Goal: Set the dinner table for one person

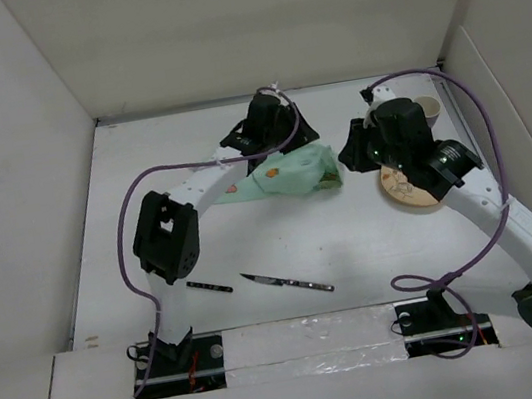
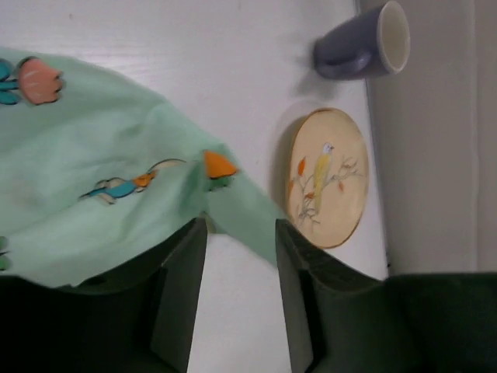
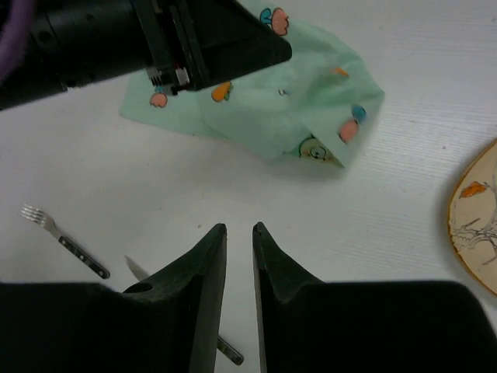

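The mint-green cartoon-printed placemat (image 1: 292, 173) lies crumpled and folded at the back middle of the white dinner table (image 1: 374, 243). My left gripper (image 1: 295, 139) hovers over its far edge, open. In the left wrist view a corner of the placemat (image 2: 116, 171) runs between the spread fingertips (image 2: 192, 256), gripped by neither. My right gripper (image 3: 239, 229) hangs over bare table just right of the cloth (image 3: 264, 109), open by a narrow gap and holding nothing. A tan plate (image 1: 411, 187) with a bird picture lies under the right arm. A blue-grey mug (image 1: 429, 108) lies behind it.
A knife (image 1: 287, 282) and a fork (image 1: 209, 286) lie near the front edge, between the arm bases. White panels wall the table on three sides. The mug (image 2: 365, 43) stands upright against the right wall, next to the plate (image 2: 330, 179).
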`<state>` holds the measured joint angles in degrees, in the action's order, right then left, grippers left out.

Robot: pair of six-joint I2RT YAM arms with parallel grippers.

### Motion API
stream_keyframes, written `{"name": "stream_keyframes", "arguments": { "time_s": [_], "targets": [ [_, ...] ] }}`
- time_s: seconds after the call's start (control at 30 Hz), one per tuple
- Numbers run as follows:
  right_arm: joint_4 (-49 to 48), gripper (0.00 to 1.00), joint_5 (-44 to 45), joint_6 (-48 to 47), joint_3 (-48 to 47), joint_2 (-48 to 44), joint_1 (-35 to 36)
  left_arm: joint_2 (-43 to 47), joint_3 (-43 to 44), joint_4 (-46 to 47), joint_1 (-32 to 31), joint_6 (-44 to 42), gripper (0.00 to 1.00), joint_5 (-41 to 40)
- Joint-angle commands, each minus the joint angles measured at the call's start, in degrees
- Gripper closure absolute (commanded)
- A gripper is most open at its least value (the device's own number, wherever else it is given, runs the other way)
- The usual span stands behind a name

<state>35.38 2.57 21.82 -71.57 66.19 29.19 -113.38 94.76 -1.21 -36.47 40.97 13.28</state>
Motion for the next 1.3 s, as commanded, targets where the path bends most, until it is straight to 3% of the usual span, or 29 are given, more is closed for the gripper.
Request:
{"name": "stream_keyframes", "arguments": {
  "time_s": [0.0, 0.03, 0.1, 0.13, 0.27, 0.37, 0.53, 0.63, 0.8, 1.0, 1.27],
  "targets": [
    [-2.5, 0.74, 0.2, -0.6, 3.1, -3.0, -1.9, -1.9, -1.1, -3.6, -2.2, 2.2, 0.59, 0.5],
    [-3.0, 0.75, 0.7, -0.1, 4.0, -3.9, -2.6, -1.0, -2.5, -3.4, -2.2, 2.4, 0.55, -0.2],
    [-3.0, 0.96, 0.3, 0.1, 5.6, -4.5, -3.3, 4.0, -5.6, -2.0, -1.7, 2.1, 0.5, -3.4],
    [-3.2, 1.0, 0.2, 0.4, 6.7, -4.5, -3.9, 6.0, -8.2, -2.1, -1.2, 1.6, 0.5, -4.8],
    [-4.1, 1.0, 0.2, 0.7, 9.4, -3.3, -4.4, 14.8, -15.2, -5.7, 1.3, -1.5, 0.54, -18.6],
    [-3.2, 1.0, 1.7, 2.6, 10.4, -1.3, -5.1, 20.5, -23.6, -8.2, 3.6, -1.6, 0.61, -22.1],
    [-3.3, 1.0, -1.7, 4.3, 11.6, 1.2, -6.5, 29.1, -40.4, -6.1, 11.9, 2.5, 0.62, -20.1],
    [-4.9, 1.0, -4.2, 4.6, 12.3, 0.5, -6.5, 29.3, -45.2, -3.3, 16.9, 3.4, 0.6, -16.5],
    [-5.5, 1.0, -6.3, 4.6, 12.4, 0.7, -6.5, 20.1, -41.3, -5.2, 17.5, 0.9, 0.59, -16.4],
    [-4.5, 0.79, -5.5, 3.9, 13.5, -0.9, -6.5, 13.9, -36.8, -6.2, 15.8, -0.6, 0.58, -18.5],
    [-5.9, 0.71, -5.0, 4.1, 17.0, -1.7, -6.5, 9.1, -33.1, -9.2, 15.0, -1.4, 0.63, -22.5]
  ]
}}
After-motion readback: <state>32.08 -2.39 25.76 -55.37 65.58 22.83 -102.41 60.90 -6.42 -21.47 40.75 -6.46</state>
